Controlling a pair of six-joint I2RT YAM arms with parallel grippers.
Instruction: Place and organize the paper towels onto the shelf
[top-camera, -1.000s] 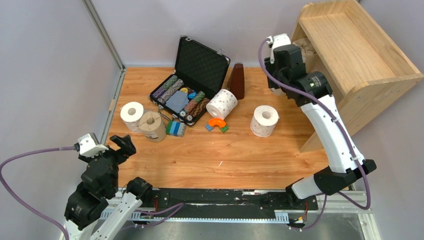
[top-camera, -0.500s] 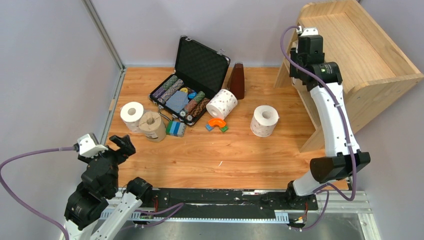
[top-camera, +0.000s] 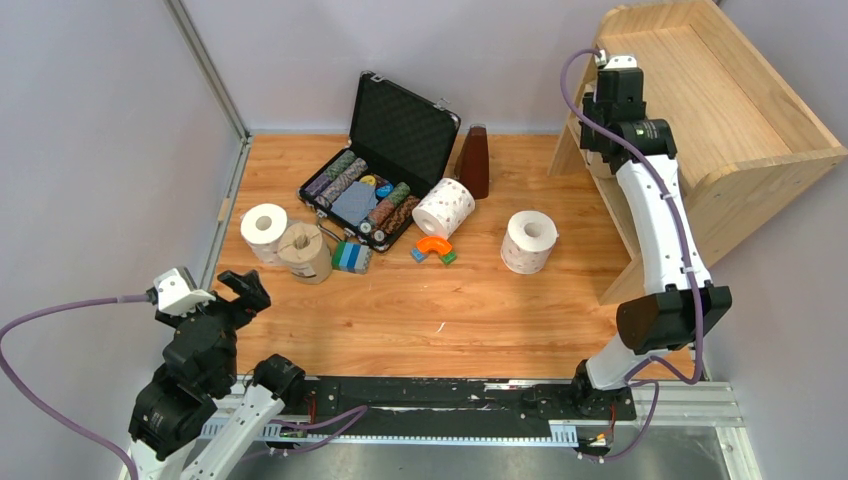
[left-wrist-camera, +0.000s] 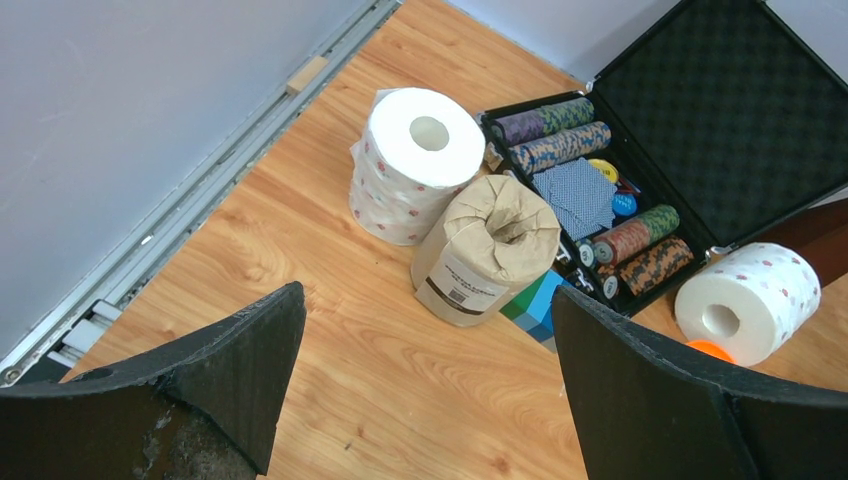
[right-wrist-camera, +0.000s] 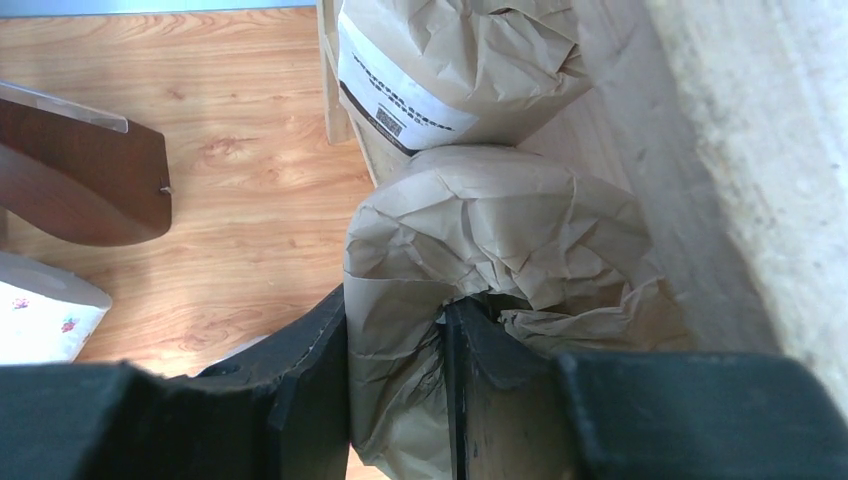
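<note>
Claw state first: the right claw (right-wrist-camera: 398, 335) is closed on the thick side wall at the near end of a tan paper-wrapped roll (right-wrist-camera: 500, 230). One finger sits on each side of the pinched wall, and the rest of the roll bulges out ahead of the tips. Straight beyond it, touching it, stands a second tan roll (right-wrist-camera: 450, 60) with its white label turned toward the camera. Both rolls lie against pale wood of the shelf (top-camera: 700, 95), at its end facing the tabletop and beneath its flat top. Which board carries them I cannot tell.

The left claw (left-wrist-camera: 428, 320) hangs wide open and empty above the near-left corner of the tabletop (top-camera: 400, 300). Ahead of it, by the left edge, a white dotted roll (top-camera: 263, 228) stands upright, touching a third tan roll (top-camera: 305, 250) on its near side. Another white roll (top-camera: 443, 208) lies on its side against the right side of the open poker-chip case (top-camera: 395, 130). A last white roll (top-camera: 528, 240) stands alone right of centre, well apart from both claws. The brown metronome (top-camera: 473, 160) stands beside the case, toward the far edge.
</note>
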